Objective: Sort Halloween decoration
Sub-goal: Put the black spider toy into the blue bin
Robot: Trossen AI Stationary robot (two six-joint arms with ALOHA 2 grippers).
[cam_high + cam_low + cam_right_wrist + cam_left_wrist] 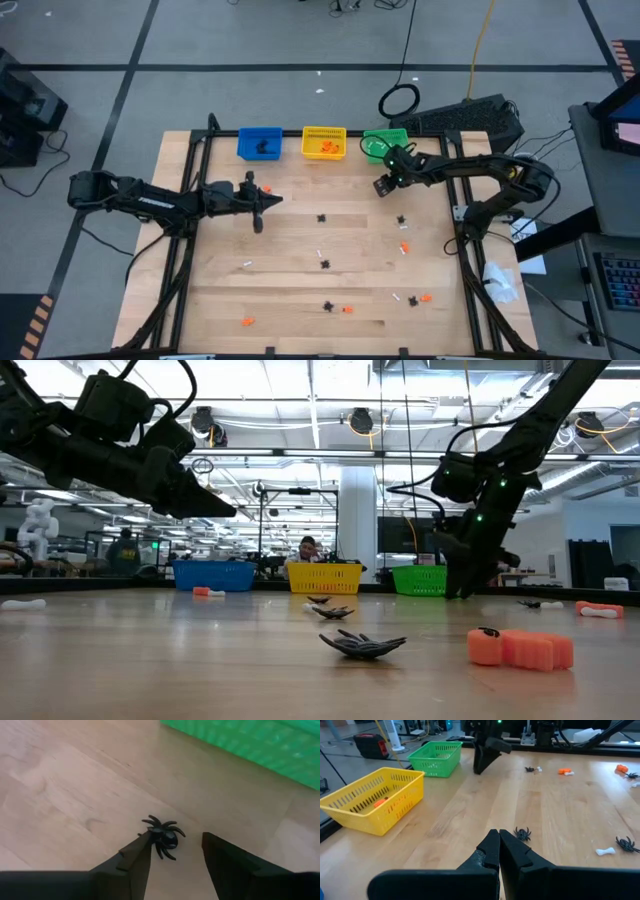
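Spider time at the back of the table (300, 300): the right gripper (172, 851) is down near the far edge, just in front of the green bin (378, 143), fingers spread a modest way apart. One black spider (163, 836) lies flat on the wood between them, closer to one finger, apparently touching its tip, clear of the other. The left gripper (498, 845) hangs above the wood toward the table's left side, in front of the blue bin (259, 143), fingers pressed together on nothing. More trinkets, black, orange and white, lie scattered across the middle and toward the near edge, and orange pieces (327, 149) sit in the yellow bin (323, 132).
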